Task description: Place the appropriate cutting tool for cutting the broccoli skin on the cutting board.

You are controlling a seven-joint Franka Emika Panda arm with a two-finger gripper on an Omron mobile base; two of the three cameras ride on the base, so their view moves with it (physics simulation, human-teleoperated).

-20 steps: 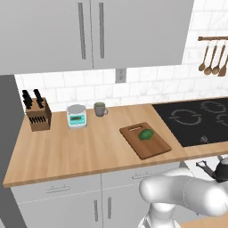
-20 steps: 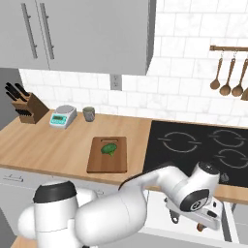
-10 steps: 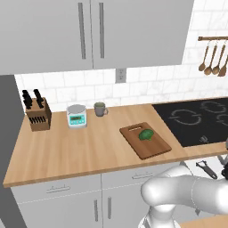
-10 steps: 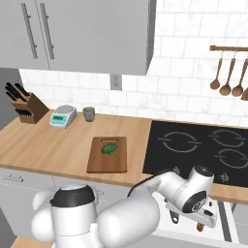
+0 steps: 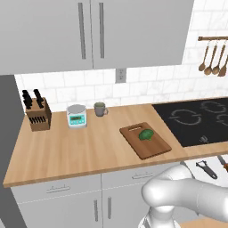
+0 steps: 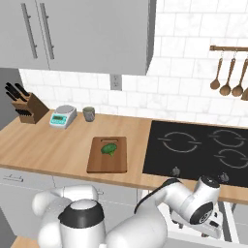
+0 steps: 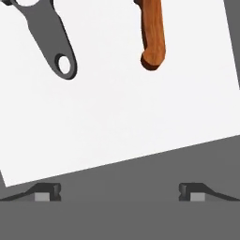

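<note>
**Stock at the drawer, fingers spread**

Left base view:
- Cutting board (image 5: 145,142), brown, lying on the pale wood bench (image 5: 80,149) just left of the black cooktop (image 5: 196,120).
- Broccoli (image 5: 145,134), one dark green floret, resting on the board.
- Knife block (image 5: 38,116), scale (image 5: 76,116) and mug (image 5: 100,108) along the back wall, well apart from the board.
- Black peeler (image 5: 206,168) in the white open drawer (image 5: 196,168) below the bench edge; an orange sliver at the right frame edge beside it is too cut off to identify.

Right base view:
- Board with floret on the bench, left of the cooktop.
- My arm reaches low toward the drawer under the cooktop; my fingers are hidden.

Hand view:
- My fingers (image 7: 121,192), tips wide apart, gripping nothing, over the grey strip just short of the white drawer floor.
- Cutting tool (image 7: 152,33), orange handle only, its metal end out of frame, lying on the drawer floor ahead, apart from my tips.
- Grey-black peeler handle beside it, not touching
</note>
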